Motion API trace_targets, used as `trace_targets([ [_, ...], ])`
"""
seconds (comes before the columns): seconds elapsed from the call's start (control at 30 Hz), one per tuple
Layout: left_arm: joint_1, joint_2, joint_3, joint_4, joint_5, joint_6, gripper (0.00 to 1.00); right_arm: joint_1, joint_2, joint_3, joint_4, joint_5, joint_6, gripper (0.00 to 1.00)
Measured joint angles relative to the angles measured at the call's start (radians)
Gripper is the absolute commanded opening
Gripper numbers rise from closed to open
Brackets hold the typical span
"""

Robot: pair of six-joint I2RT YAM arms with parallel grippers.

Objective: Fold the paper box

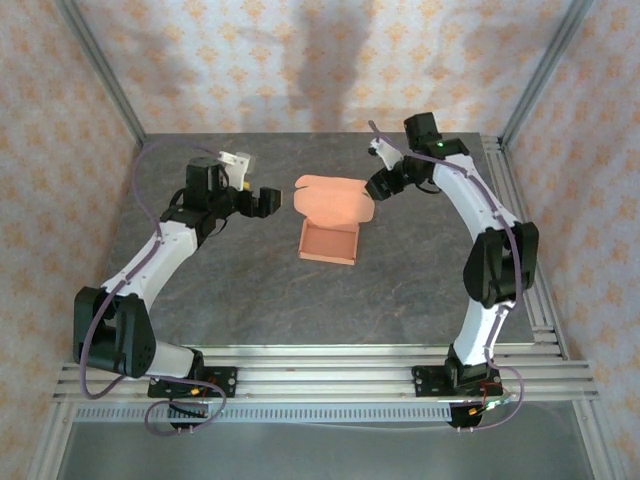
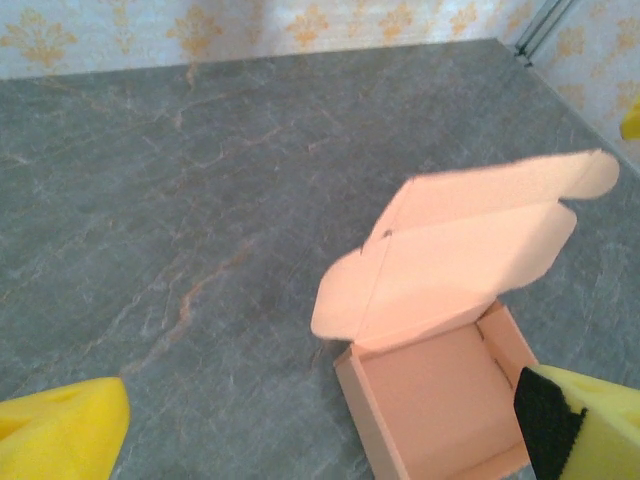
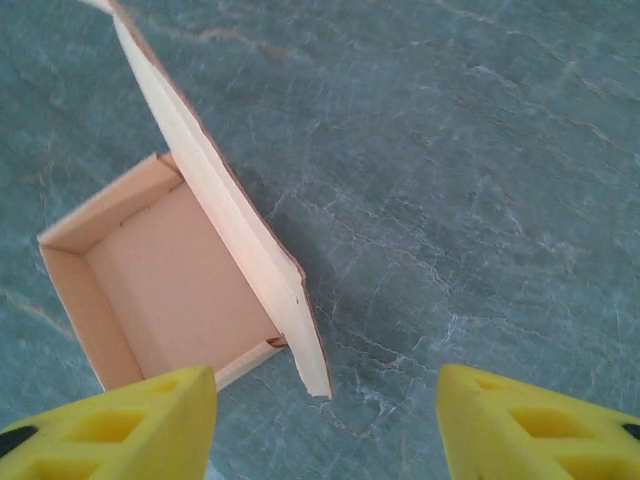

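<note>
Lid-closing seems the current step — the salmon-orange thin-card box [image 1: 329, 244] sits on the grey table [image 1: 240, 300], tray formed, lid [image 1: 335, 200] raised. The left hand [image 1: 268, 201] and right hand [image 1: 380, 183] flank it, both released and empty — next, push the lid down.

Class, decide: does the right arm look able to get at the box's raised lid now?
Probably yes: the open right pincer sits beside the raised lid of the paper box, nothing between them.
</note>
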Motion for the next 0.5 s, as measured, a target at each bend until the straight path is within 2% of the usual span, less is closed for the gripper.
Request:
trace_targets([
  [0.17,0.000,-0.058,-0.060,-0.019,0.002,0.034,1.00,0.000,0.111,0.129,-0.141,-0.043,-0.149,0.55],
  [0.3,0.000,-0.060,-0.066,-0.019,0.017,0.049,1.00,0.000,0.169,0.183,-0.229,-0.053,-0.229,0.44],
  [0.43,0.000,-0.050,-0.066,-0.018,0.033,0.051,1.00,0.000,0.211,0.214,-0.283,-0.064,-0.282,0.40],
  [0.5,0.000,-0.039,-0.066,-0.018,0.047,0.051,1.00,0.000,0.224,0.221,-0.300,-0.067,-0.296,0.34],
])
